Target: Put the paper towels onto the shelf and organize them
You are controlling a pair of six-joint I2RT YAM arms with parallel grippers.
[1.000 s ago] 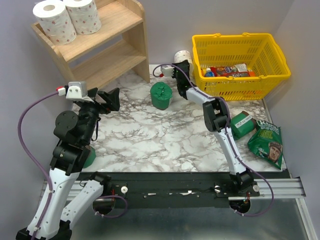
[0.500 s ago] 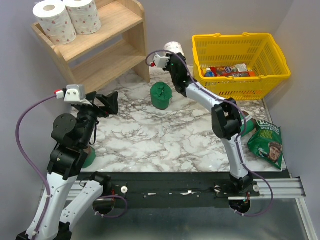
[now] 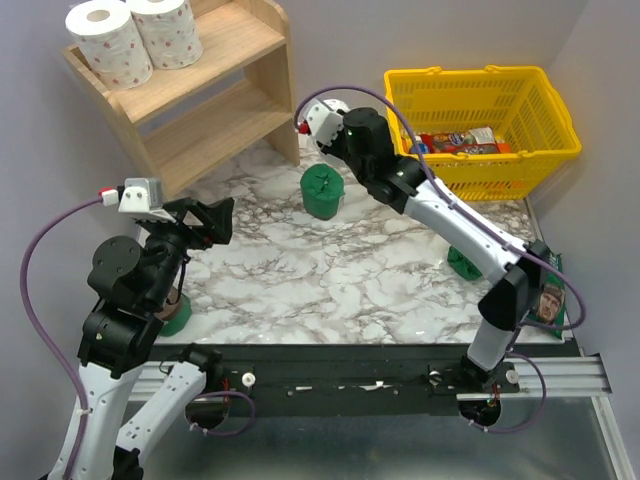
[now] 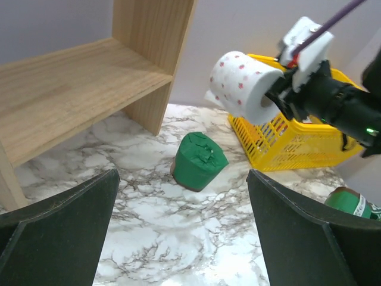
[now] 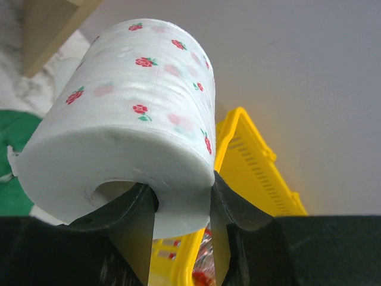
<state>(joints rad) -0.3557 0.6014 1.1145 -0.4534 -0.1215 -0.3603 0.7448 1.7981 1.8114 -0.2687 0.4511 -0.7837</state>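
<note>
done: two spotted rolls being stored on shelf | third spotted roll being clamped aloft by right gripper | left gripper being held wide, empty | todo: three green rolls being left on table

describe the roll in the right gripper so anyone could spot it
Start at the yellow basket, back right. Just left of it, the right gripper holds a white red-spotted roll aloft. The two other spotted rolls stand on the shelf.
</note>
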